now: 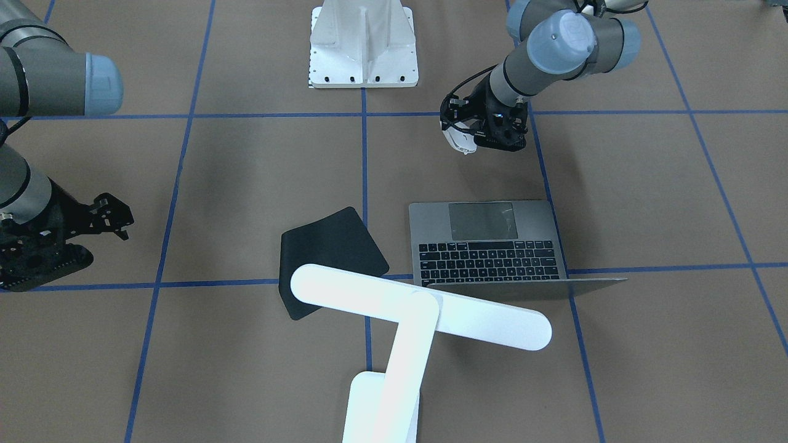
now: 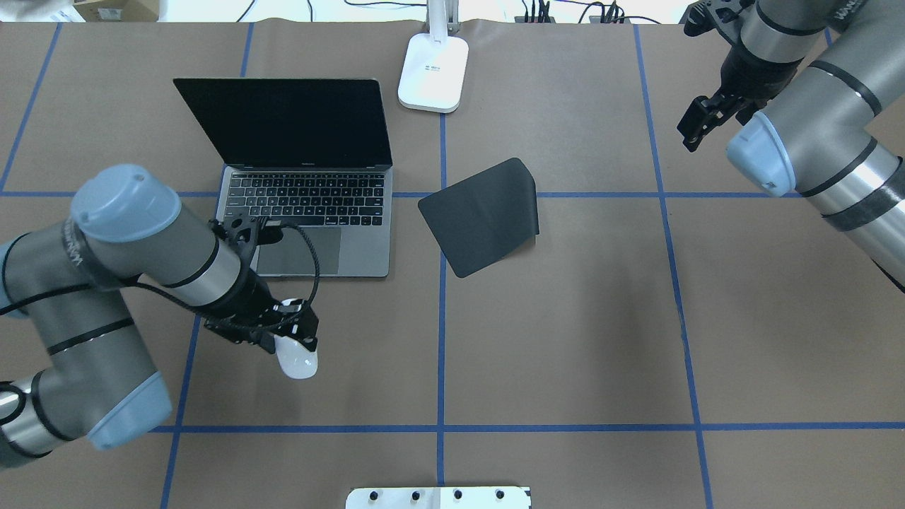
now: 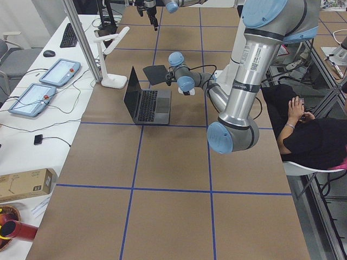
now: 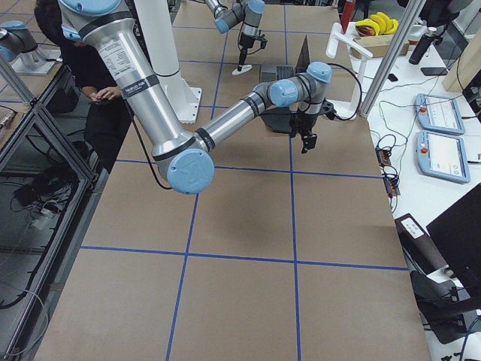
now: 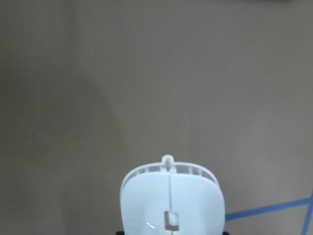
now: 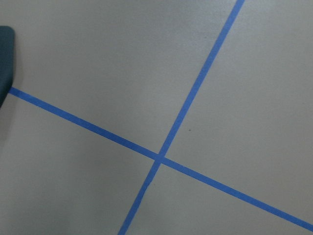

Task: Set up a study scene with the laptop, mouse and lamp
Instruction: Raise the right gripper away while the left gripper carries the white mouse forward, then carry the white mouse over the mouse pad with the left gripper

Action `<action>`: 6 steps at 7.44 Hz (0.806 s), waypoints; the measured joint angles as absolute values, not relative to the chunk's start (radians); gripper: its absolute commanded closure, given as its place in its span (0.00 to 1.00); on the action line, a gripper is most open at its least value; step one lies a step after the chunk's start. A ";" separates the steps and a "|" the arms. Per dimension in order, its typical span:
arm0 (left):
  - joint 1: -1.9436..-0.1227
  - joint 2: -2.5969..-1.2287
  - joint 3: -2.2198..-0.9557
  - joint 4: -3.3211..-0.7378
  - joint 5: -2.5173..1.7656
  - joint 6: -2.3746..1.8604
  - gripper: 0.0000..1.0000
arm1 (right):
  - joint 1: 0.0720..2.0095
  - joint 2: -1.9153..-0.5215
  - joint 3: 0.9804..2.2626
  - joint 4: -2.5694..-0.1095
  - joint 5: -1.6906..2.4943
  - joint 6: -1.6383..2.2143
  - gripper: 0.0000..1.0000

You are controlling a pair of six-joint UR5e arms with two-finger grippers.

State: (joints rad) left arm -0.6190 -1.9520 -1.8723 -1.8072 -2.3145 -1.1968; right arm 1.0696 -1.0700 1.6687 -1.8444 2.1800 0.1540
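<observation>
— Can you read any label here?
— You see small print on the base of the white plastic desk lamp (image 2: 433, 71), too fine to read.
— And the smooth white oval mouse (image 2: 298, 362)?
— Your left pincer (image 2: 293, 345) is clamped on it, near the front edge of the open grey metal laptop (image 2: 353, 247). The right pincer (image 2: 696, 126) is wide open.

1. Bright, even overhead light; shadows on the table (image 2: 565, 318) are soft and faint.
2. The lamp (image 1: 420, 307) head is blown out white in the front view.
3. The mouse (image 5: 172, 200) looks slightly soft close to my left wrist lens.
</observation>
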 measured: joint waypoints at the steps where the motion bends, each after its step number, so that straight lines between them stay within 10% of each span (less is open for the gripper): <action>1: -0.638 -2.007 -1.863 -1.767 -2.315 -1.196 0.36 | 1.072 -1.081 1.668 -1.840 2.182 0.156 0.00; 6: -0.692 -2.348 -1.524 -1.729 -2.309 -1.150 0.36 | 1.134 -1.191 1.665 -1.738 2.244 0.160 0.00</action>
